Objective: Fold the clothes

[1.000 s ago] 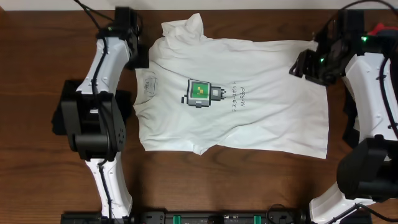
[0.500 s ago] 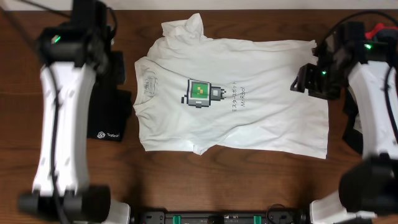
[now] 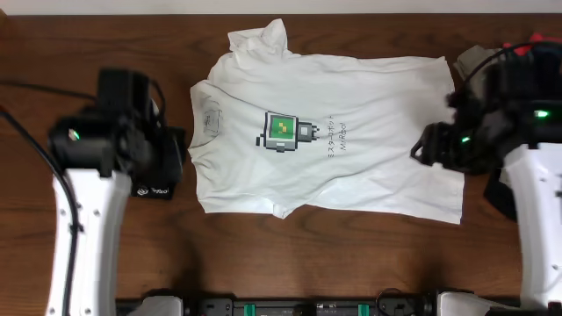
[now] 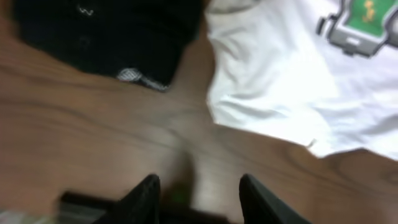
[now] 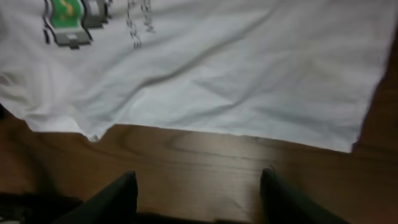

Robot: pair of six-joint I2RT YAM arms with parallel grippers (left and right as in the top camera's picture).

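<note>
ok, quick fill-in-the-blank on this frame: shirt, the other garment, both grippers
1. The robot print on the white T-shirt has a ___ screen.
2. The garment lying on the table beside the T-shirt's collar end is ___.
3. The right gripper holds ___.
4. The left gripper is ___, not shut.

Missing words: green; black; nothing; open.

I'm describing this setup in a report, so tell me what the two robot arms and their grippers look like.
Both the left arm and right arm have smooth white shells with bulky black joints, small green lights and thin black cables. The left gripper and right gripper each have two dark, tapered fingers.
</note>
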